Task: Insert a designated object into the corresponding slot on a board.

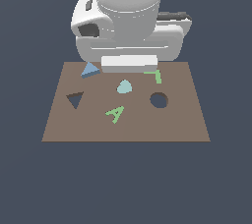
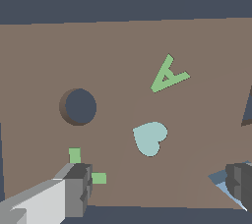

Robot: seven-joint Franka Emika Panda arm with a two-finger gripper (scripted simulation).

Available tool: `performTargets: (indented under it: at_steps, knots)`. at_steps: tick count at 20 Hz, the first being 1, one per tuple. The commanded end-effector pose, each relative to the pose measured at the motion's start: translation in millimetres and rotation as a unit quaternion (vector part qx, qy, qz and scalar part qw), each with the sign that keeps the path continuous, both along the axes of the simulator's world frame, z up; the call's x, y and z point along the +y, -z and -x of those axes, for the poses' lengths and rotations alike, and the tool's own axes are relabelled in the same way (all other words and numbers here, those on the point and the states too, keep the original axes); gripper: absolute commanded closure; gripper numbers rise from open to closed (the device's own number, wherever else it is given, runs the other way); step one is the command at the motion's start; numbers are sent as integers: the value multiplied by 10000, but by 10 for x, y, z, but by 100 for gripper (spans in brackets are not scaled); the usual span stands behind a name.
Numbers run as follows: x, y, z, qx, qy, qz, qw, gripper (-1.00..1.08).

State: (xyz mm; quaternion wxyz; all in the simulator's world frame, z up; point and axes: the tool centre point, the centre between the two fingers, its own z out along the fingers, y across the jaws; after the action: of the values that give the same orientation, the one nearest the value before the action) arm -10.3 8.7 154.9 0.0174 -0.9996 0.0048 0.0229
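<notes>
**Blue block sits off to one side**

The gripper (image 2: 160,191) is wide open and holds nothing. One finger (image 2: 240,183) is right by the blue triangular block (image 1: 90,70), at the board's (image 1: 187,120) far edge. The triangular hole (image 1: 75,99) waits nearby.

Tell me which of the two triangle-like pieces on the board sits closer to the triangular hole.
The blue triangular block, near the board's far edge, directly behind the triangular hole. The pale teal rounded piece lies mid-board, farther away.
</notes>
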Motion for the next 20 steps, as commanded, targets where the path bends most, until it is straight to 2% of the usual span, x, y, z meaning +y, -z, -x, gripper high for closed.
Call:
performTargets:
  at_steps: [1, 10, 20]
  knots:
    - [0, 0, 0, 0, 0, 0, 10000, -92]
    - [-189, 141, 105, -28, 164, 29, 9999, -92]
    - [-805, 614, 493, -121, 716, 128, 9973, -92]
